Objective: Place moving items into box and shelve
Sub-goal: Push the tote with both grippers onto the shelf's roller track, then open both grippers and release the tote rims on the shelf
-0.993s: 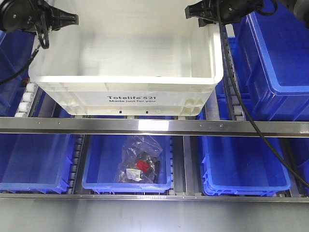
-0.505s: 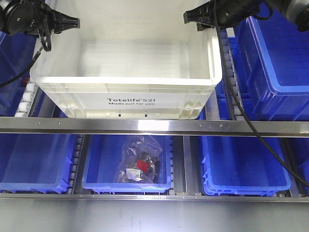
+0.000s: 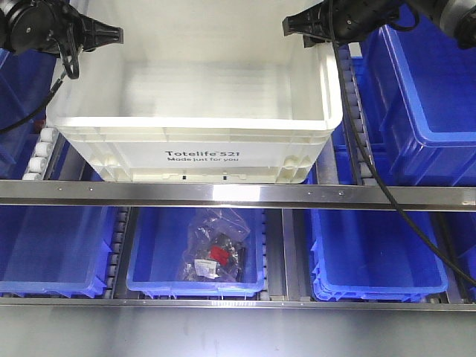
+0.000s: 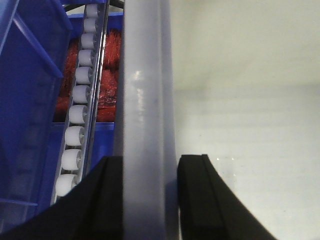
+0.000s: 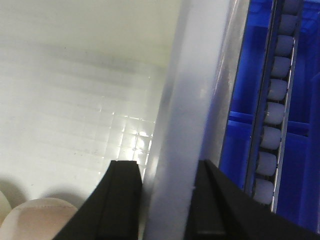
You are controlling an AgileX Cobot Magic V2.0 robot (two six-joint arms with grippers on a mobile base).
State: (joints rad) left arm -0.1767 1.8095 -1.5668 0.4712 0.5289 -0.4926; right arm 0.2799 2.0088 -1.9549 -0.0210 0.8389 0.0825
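Observation:
The box (image 3: 193, 141), a big white crate printed "Totelife 521", rests on the shelve's upper tier behind the silver rail (image 3: 238, 195). My left gripper (image 3: 119, 33) (image 4: 152, 162) is shut on the box's left rim (image 4: 145, 100), one finger outside and one inside. My right gripper (image 3: 286, 26) (image 5: 167, 167) is shut on the right rim (image 5: 185, 125) in the same way. Inside the box, by the right wall, lies a pinkish-beige moving item (image 5: 35, 220). The edge of a pale cream one (image 5: 2, 205) shows beside it.
White roller tracks (image 4: 77, 115) (image 5: 272, 115) run along both sides of the box. A large blue bin (image 3: 424, 82) stands close on the right. On the lower tier sit blue bins (image 3: 52, 253) (image 3: 372, 253), the middle one holding a bagged item (image 3: 216, 249).
Since a second ago both grippers and the box's rim have sunk slightly in the front view. Nothing has moved over the last half second.

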